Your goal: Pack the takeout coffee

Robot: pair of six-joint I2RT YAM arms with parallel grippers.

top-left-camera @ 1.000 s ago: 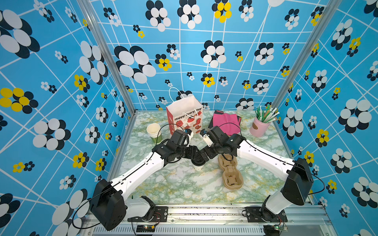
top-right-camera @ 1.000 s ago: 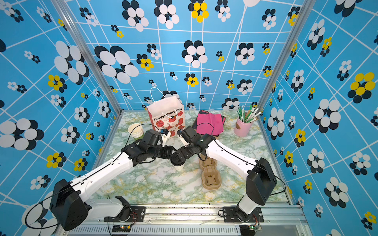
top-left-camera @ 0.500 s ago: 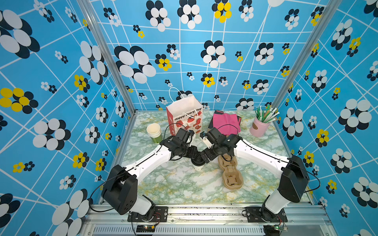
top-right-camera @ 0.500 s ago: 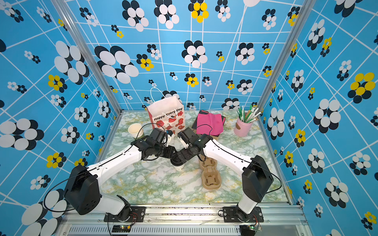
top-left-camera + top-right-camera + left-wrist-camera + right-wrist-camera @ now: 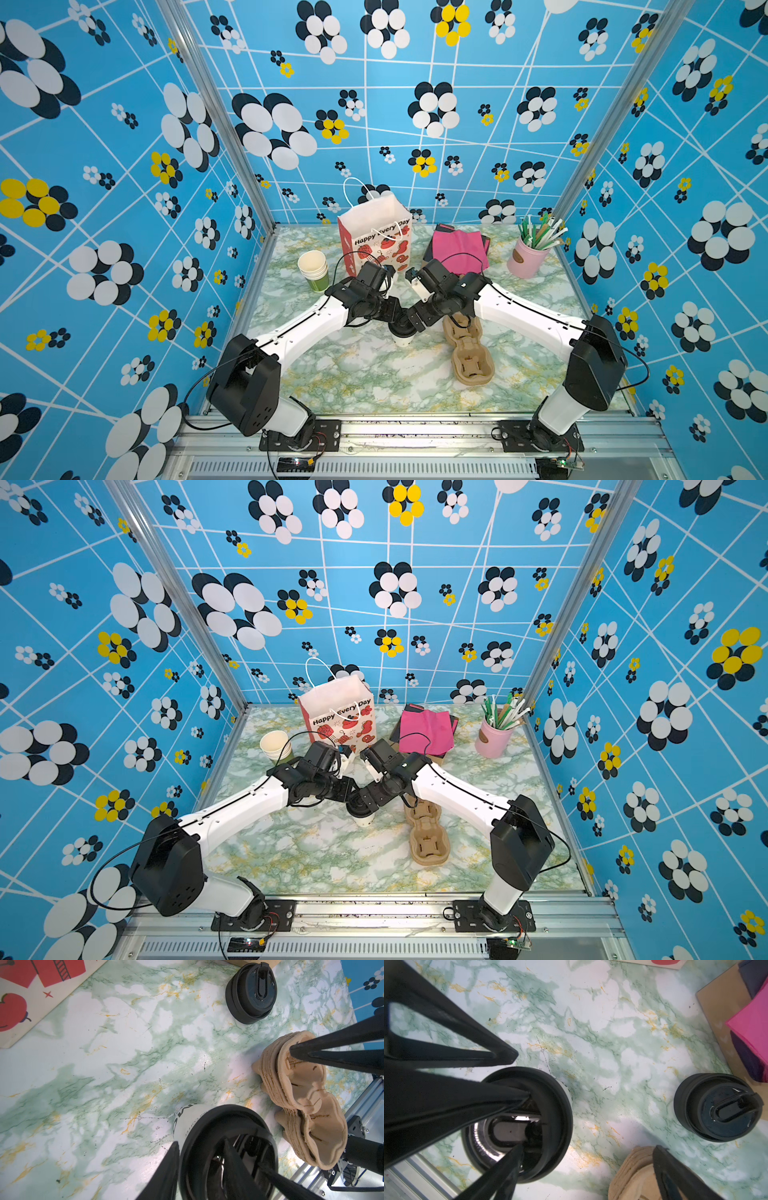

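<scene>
The takeout coffee (image 5: pixel 402 337) (image 5: pixel 365 818), a white cup with a black sip lid, stands upright mid-table. My left gripper (image 5: pixel 397 322) (image 5: pixel 200 1141) comes down on it from the left. Its jaws stand narrow astride the lid's rim (image 5: pixel 550 1105), with one finger along the outside and the other on the lid's top. Whether they clamp does not show. My right gripper (image 5: pixel 432 326) (image 5: pixel 588 1147) is wide open, one finger over the lid and the other over the cardboard carriers. The gift bag (image 5: pixel 374 241) stands upright behind.
A stack of brown cup carriers (image 5: pixel 469 353) (image 5: pixel 301 1095) lies right of the cup. A loose black lid sits behind it. Lidless cups (image 5: pixel 313 270) stand at back left, pink napkins (image 5: pixel 457 247) and a pink straw pot (image 5: pixel 528 253) at back right.
My left gripper's jaws have narrowed round the lid's rim and the gripper has come down lower. The right gripper has stayed open over the cup.
</scene>
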